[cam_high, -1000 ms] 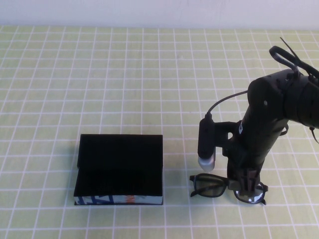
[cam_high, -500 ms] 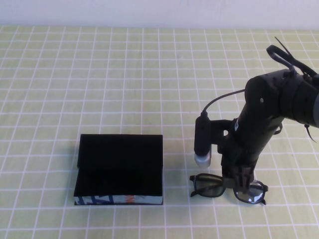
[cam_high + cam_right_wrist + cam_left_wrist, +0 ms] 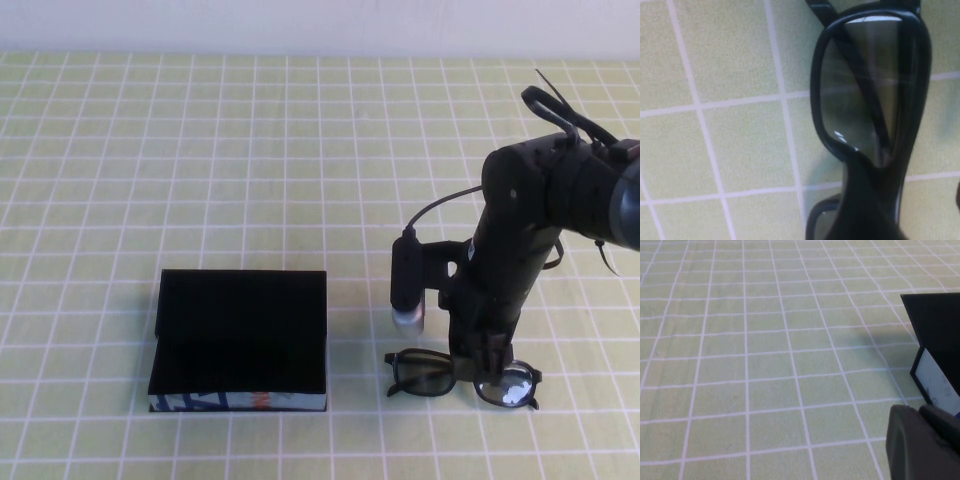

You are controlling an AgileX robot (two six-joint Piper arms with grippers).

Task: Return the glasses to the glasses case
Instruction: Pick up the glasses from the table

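At table's five o'clock: one glasses; at seven o'clock: one glasses case.
Right gripper, spread wide, sits over the glasses' bridge; left gripper beside the case, grip unclear.

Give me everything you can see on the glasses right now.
The glasses are a black, thick-framed pair that looks like plastic, with rectangular lenses that look clear or faintly tinted and catch glare. They lie folded on the green checked tablecloth, outside and to the right of the open glasses case, apart from it. The right gripper is down over the bridge, partly hiding the right lens; its jaws stand wide. Whether it touches the frame is unclear.
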